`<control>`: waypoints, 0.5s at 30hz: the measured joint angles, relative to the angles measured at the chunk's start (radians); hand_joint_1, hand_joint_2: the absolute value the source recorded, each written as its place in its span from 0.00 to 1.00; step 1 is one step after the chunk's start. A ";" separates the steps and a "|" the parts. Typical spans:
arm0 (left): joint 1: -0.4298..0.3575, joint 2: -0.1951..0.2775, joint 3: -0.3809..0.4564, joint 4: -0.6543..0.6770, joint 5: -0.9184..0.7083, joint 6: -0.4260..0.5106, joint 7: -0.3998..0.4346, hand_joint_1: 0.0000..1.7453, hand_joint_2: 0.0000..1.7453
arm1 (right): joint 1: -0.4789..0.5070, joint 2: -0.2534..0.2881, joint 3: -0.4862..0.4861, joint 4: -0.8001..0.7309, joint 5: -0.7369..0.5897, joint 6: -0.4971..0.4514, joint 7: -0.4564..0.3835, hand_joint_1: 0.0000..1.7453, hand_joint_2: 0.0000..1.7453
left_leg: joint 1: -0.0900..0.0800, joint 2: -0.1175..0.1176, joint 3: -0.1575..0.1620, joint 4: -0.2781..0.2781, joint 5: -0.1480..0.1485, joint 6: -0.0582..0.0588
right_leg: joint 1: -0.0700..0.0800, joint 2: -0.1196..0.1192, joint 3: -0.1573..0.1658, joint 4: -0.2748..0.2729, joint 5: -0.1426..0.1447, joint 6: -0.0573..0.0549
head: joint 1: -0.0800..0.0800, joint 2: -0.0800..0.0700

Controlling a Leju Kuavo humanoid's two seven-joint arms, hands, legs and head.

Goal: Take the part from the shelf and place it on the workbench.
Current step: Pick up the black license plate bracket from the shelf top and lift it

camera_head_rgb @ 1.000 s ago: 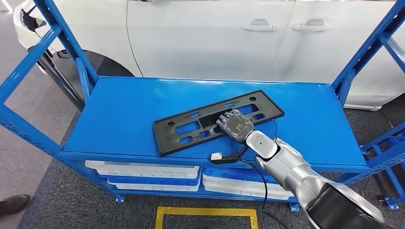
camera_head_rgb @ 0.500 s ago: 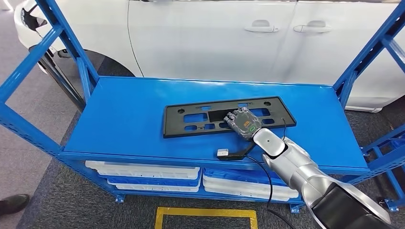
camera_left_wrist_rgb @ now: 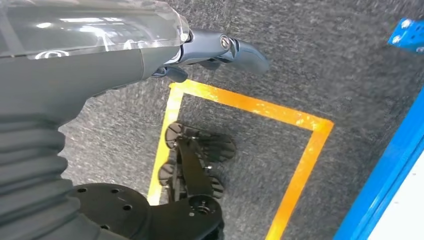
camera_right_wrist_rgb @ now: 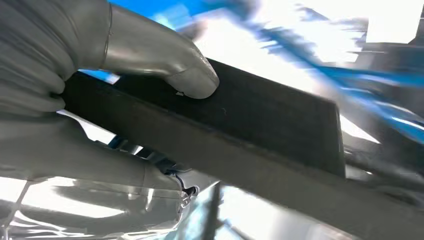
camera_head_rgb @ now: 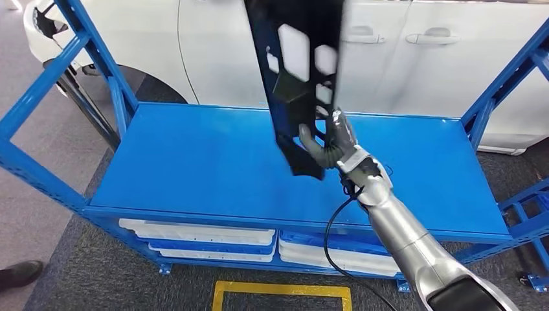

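The part is a long black plastic plate (camera_head_rgb: 296,71) with several cut-out holes. It stands almost upright in the air above the blue shelf top (camera_head_rgb: 194,162), its upper end leaving the head view. My right hand (camera_head_rgb: 331,146) grips it near its lower end, thumb on the near face. In the right wrist view the thumb (camera_right_wrist_rgb: 165,60) presses on the black part (camera_right_wrist_rgb: 260,125), blurred background behind. My left hand (camera_left_wrist_rgb: 150,50) hangs at my side over the floor, fingers extended, holding nothing.
The blue shelf frame has slanted posts at left (camera_head_rgb: 84,45) and right (camera_head_rgb: 505,71). A white car (camera_head_rgb: 401,58) stands behind it. White trays (camera_head_rgb: 201,233) lie on the lower level. Yellow floor tape (camera_head_rgb: 278,288) marks the carpet; a person's shoe (camera_head_rgb: 16,275) shows at lower left.
The part lay flat on the shelf top under my right hand; it has since been lifted and swung up to nearly upright. The camera view shifted slightly.
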 joint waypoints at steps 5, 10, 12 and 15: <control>0.007 0.008 0.001 0.000 0.010 0.002 -0.024 0.00 1.00 | 0.105 0.000 -0.078 -0.350 -0.293 0.244 -0.004 1.00 1.00 | 0.006 0.014 -0.035 0.100 -0.074 -0.027 | -0.006 0.015 0.012 -0.017 0.003 -0.021 | 0.000 0.000; 0.014 0.012 0.002 0.000 0.012 -0.006 -0.052 0.00 1.00 | 0.212 -0.009 -0.085 -0.542 -0.369 0.366 -0.009 1.00 1.00 | 0.017 0.016 -0.094 0.251 -0.121 -0.039 | -0.005 0.038 0.015 -0.015 0.000 -0.024 | 0.000 0.000; 0.014 0.015 0.002 0.000 0.012 -0.011 -0.051 0.00 1.00 | 0.235 -0.010 -0.083 -0.587 -0.364 0.368 -0.011 1.00 1.00 | 0.021 0.011 -0.020 0.108 -0.057 -0.038 | -0.005 0.050 0.017 -0.011 -0.001 -0.019 | 0.000 0.000; 0.011 0.020 0.002 0.000 0.013 -0.010 -0.036 0.00 1.00 | 0.250 -0.010 -0.079 -0.628 -0.340 0.332 -0.011 1.00 1.00 | 0.016 0.006 0.030 0.007 -0.027 -0.025 | -0.005 0.063 0.013 -0.008 0.004 -0.003 | 0.000 0.000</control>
